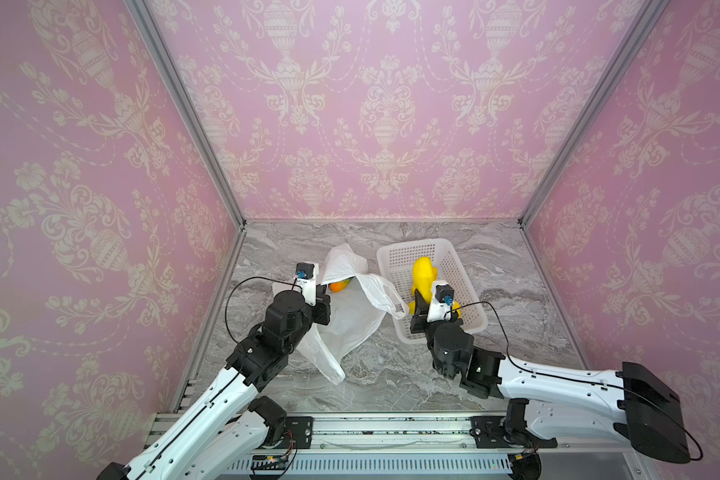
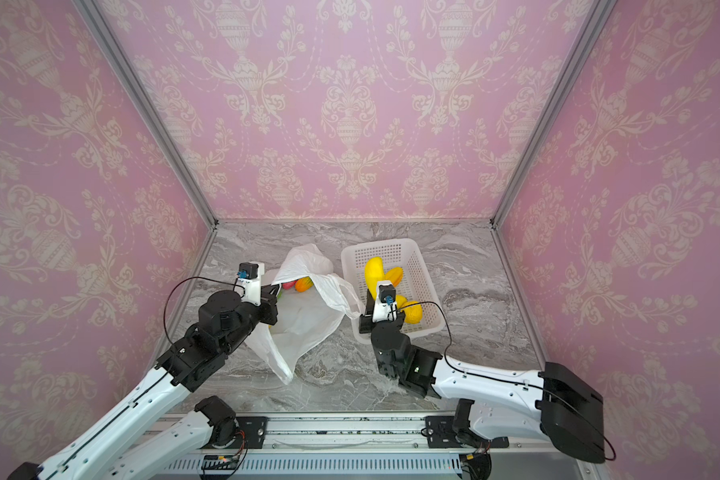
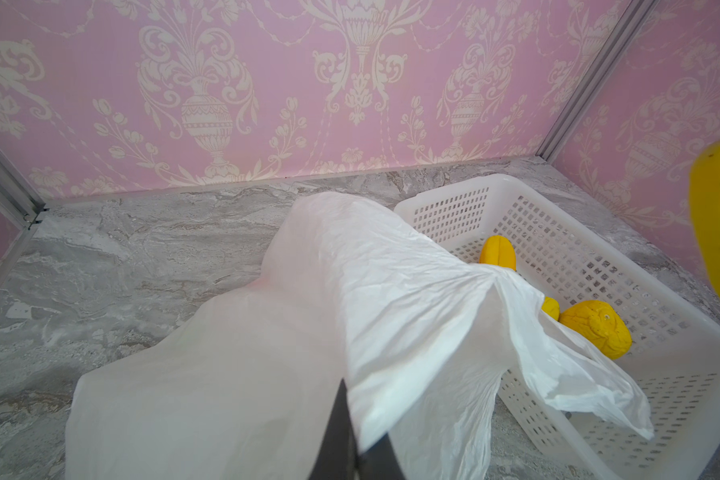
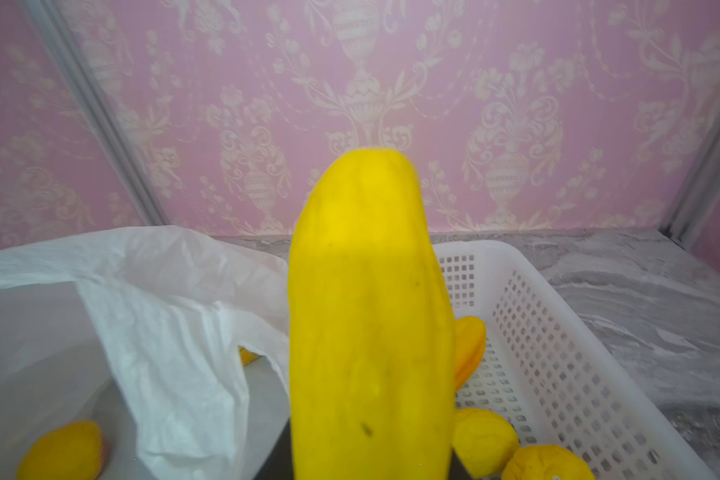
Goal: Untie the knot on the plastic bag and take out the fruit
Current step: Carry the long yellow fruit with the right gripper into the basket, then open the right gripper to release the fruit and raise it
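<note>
right tool [image 1: 420, 301]: yellow fruit [image 4: 371, 316] gripped above basket [image 1: 416, 244] | left tool [image 3: 356, 451]: bag [image 3: 308, 311] pinched

No legible text, labels, brand marks or numbers in any view. The wallpaper [image 1: 387, 116] filling the upper part of every frame has only an ornamental urn-and-flower pattern, and the small circuit board [image 1: 267, 459] at the bottom edge of both top views is too small to read.
</note>
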Controlling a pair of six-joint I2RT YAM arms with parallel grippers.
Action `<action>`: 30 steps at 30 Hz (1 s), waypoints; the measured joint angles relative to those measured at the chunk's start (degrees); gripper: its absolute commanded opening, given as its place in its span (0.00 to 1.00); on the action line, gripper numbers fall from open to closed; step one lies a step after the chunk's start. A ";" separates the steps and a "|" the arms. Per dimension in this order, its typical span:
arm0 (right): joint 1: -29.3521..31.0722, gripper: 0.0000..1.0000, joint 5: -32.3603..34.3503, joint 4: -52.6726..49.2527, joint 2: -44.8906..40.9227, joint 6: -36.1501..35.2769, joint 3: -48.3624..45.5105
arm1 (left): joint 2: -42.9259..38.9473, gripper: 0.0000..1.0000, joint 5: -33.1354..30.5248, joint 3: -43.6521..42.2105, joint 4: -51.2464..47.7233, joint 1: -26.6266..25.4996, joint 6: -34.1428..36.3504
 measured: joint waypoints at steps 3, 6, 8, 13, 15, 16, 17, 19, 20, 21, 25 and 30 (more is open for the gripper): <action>-7.04 0.11 -3.04 -8.15 0.02 7.50 0.22 | -0.02 0.00 0.00 0.00 0.04 0.00 0.00; -10.25 0.11 -5.73 -13.31 1.53 12.15 1.01 | 0.13 0.00 0.00 0.00 0.04 0.00 0.00; -11.54 0.09 -7.45 -16.48 4.15 14.34 2.71 | 0.28 0.00 0.00 0.00 0.02 0.00 0.00; -16.20 0.08 -13.03 -24.28 12.02 17.84 9.42 | 0.31 0.00 0.00 0.00 0.04 0.00 0.00; -18.64 0.05 -15.69 -26.73 15.13 18.56 12.24 | 0.31 0.00 0.00 0.00 0.04 0.00 0.00; -19.96 0.04 -17.14 -27.96 16.87 19.06 13.66 | 0.31 0.00 0.00 0.02 0.02 0.00 0.00; -21.09 0.03 -18.53 -29.05 18.49 19.47 14.86 | 0.31 0.00 0.02 0.00 0.02 0.00 0.00; -23.50 0.02 -21.99 -31.01 21.97 20.06 16.85 | 0.26 0.00 0.02 0.00 0.02 0.00 0.00; -24.33 0.02 -23.41 -31.67 23.17 20.33 17.38 | 0.20 0.00 0.00 0.00 0.02 0.00 0.00; -25.33 0.03 -25.20 -32.41 24.59 20.61 17.88 | 0.07 0.00 0.00 0.00 0.02 0.00 0.00; -27.71 0.11 -29.20 -34.07 27.43 20.96 18.47 | -0.04 0.00 0.00 0.00 0.22 0.00 0.00; -28.15 0.28 -31.95 -34.93 29.05 20.96 19.17 | 0.04 0.00 0.02 0.00 0.24 0.00 0.00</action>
